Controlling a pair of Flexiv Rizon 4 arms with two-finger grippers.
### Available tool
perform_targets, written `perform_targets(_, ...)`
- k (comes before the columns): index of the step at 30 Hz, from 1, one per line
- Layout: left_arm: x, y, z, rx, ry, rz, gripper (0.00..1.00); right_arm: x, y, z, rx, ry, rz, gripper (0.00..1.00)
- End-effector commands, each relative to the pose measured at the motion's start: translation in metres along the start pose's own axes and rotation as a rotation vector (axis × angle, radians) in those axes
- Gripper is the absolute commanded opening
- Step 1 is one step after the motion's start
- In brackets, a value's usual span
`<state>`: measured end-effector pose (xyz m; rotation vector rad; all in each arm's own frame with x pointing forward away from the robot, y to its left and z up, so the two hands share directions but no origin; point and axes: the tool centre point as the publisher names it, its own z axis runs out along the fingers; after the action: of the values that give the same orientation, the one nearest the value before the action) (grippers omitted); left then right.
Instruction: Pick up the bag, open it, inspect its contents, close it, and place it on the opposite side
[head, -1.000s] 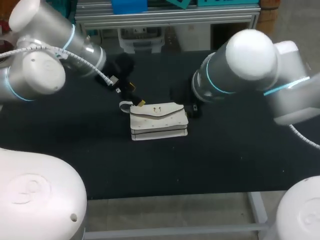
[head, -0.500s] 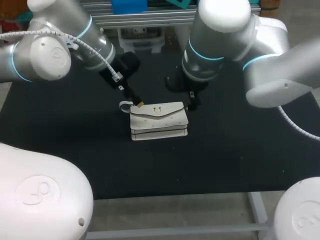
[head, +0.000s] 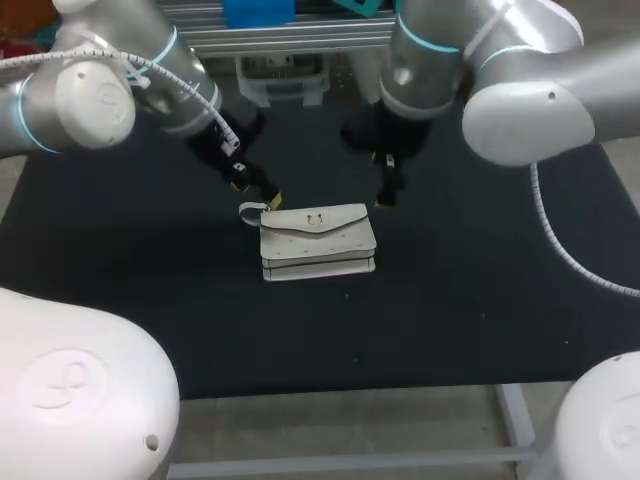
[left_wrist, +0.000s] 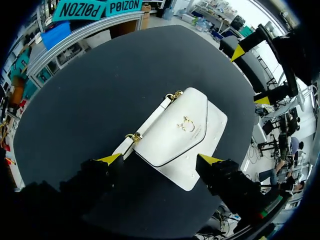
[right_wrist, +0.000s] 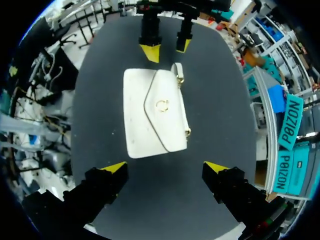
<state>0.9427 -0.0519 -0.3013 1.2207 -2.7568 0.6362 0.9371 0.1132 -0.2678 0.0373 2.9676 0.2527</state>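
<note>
Bag (head: 318, 240) lies flat near the middle of the black worktop (head: 480, 300) in the head view. It is white with its flap shut, a gold clasp (head: 316, 218) on the flap and a short strap (head: 250, 210) at its far left corner. Our left pincer (head: 258, 195) hangs just beyond that corner and our right pincer (head: 385, 190) just beyond the far right corner; neither has hold of anything.

From the left wrist we see our own fingers spread wide and empty, with the bag (left_wrist: 175, 132) ahead of them. The right pincer (left_wrist: 250, 75) is past the bag, also spread.

From the right wrist our fingers stand wide apart with nothing in them. The bag (right_wrist: 156, 112) lies ahead, and the left pincer (right_wrist: 166, 48) is beyond it.
</note>
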Motion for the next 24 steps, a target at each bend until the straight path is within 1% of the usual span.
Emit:
perform_targets(1,0.001,0.003,0.003,0.012,0.0,0.002,1.0,-0.002,-0.01,-0.003,-0.035,0.113,-0.006,1.0)
perform_targets(13,0.001,0.003,0.003,0.012,0.0,0.002,1.0,-0.002,-0.01,-0.003,-0.035,0.113,-0.006,1.0)
perform_targets(14,0.001,0.003,0.003,0.012,0.0,0.002,1.0,-0.008,-0.007,-0.003,-0.044,0.094,0.057,1.0)
perform_targets(17,0.006,-0.001,0.005,0.064,0.013,-0.195,1.0,-0.017,-0.007,-0.005,-0.094,0.115,0.215,1.0)
perform_targets(19,0.008,-0.004,0.006,0.058,0.031,-0.359,1.0,-0.019,-0.008,-0.008,-0.122,0.14,0.343,1.0)
perform_targets(20,0.009,-0.004,0.007,0.067,0.02,-0.423,1.0,-0.02,-0.008,-0.009,-0.127,0.137,0.404,1.0)
perform_targets(21,0.009,-0.003,0.009,0.073,0.023,-0.494,1.0,-0.021,-0.009,-0.011,-0.168,0.159,0.471,1.0)
perform_targets(22,0.01,-0.002,0.009,0.071,0.043,-0.54,1.0,-0.021,-0.008,-0.013,-0.193,0.173,0.514,1.0)
perform_targets(23,0.01,-0.001,0.009,0.08,0.037,-0.585,1.0,-0.021,-0.008,-0.014,-0.192,0.171,0.548,1.0)
perform_targets(24,0.011,0.0,0.01,0.089,0.035,-0.636,1.0,-0.019,-0.008,-0.015,-0.214,0.18,0.603,1.0)
